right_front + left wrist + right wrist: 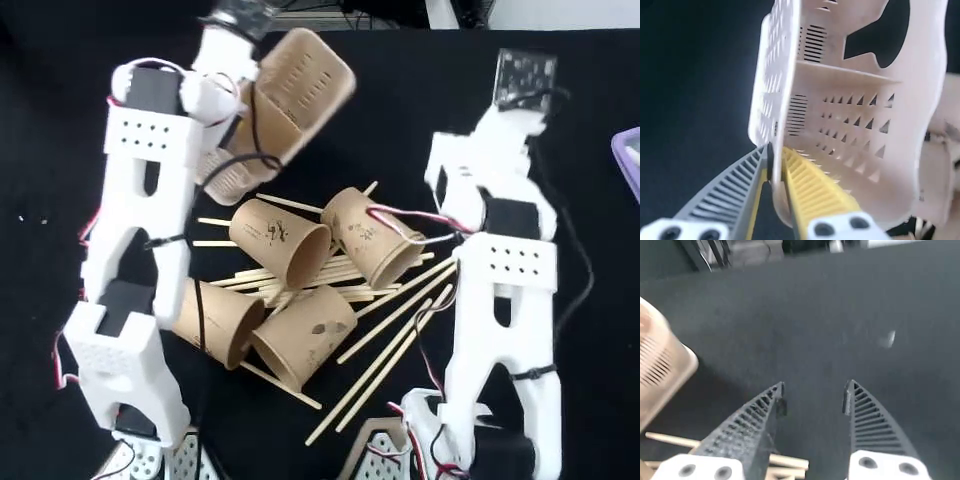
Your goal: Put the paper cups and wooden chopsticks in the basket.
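A tan slotted basket (300, 85) is tipped up at the back of the black table, and my left gripper (248, 90) is shut on its rim. In the left wrist view the grey and yellow fingers (805, 190) pinch the basket's wall (850, 115). Several brown paper cups lie on their sides mid-table, among them one (280, 238), another (372, 238) and a third (305, 335). Wooden chopsticks (390, 330) are scattered under and around them. My right gripper (815, 392) hangs open over bare table at the back right (522, 75), with the basket's corner (660, 370) and chopsticks (670, 441) to one side.
A purple object (628, 150) pokes in at the right edge. One more cup (228, 178) lies partly under the left arm. Both arm bases stand along the near edge. Bare black table stretches to the far right and far left.
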Controlling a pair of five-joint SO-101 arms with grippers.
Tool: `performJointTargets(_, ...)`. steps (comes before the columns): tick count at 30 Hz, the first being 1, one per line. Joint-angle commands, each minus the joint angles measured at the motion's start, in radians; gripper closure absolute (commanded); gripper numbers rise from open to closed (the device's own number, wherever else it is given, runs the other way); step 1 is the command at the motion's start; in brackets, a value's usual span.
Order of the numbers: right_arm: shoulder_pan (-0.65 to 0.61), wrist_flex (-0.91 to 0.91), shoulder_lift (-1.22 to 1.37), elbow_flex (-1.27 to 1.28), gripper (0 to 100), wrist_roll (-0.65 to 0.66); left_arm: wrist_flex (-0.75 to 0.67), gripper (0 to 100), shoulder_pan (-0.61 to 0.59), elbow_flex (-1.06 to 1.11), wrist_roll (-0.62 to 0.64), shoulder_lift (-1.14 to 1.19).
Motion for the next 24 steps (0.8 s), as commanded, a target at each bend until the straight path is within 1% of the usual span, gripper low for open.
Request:
performJointTargets(1, -0.075, 0.017, 0.022, -0.145, 80.5, 0.072, 0.060, 97, 0.090, -0.062, -0.091, -0.015)
performJointTargets(6, -0.163, 0.029, 0.124, -0.262, 80.5, 0.124, 0.074, 97, 0.110, -0.064, -0.095, -0.020)
performJointTargets(11, -0.230, 0.130, 0.168, -0.288, 80.5, 0.124, 0.074, 97, 0.113, -0.064, -0.094, -0.020)
performJointTargets(17, -0.255, 0.046, 0.199, -0.285, 80.4, 0.124, 0.074, 97, 0.153, -0.064, -0.094, -0.020)
performJointTargets(21, -0.288, 0.048, 0.272, -0.285, 80.4, 0.124, 0.074, 97, 0.170, -0.064, -0.094, -0.020)
performJointTargets(24, -0.275, 0.023, 0.343, -0.289, 80.4, 0.126, 0.074, 97, 0.166, -0.064, -0.094, -0.020)
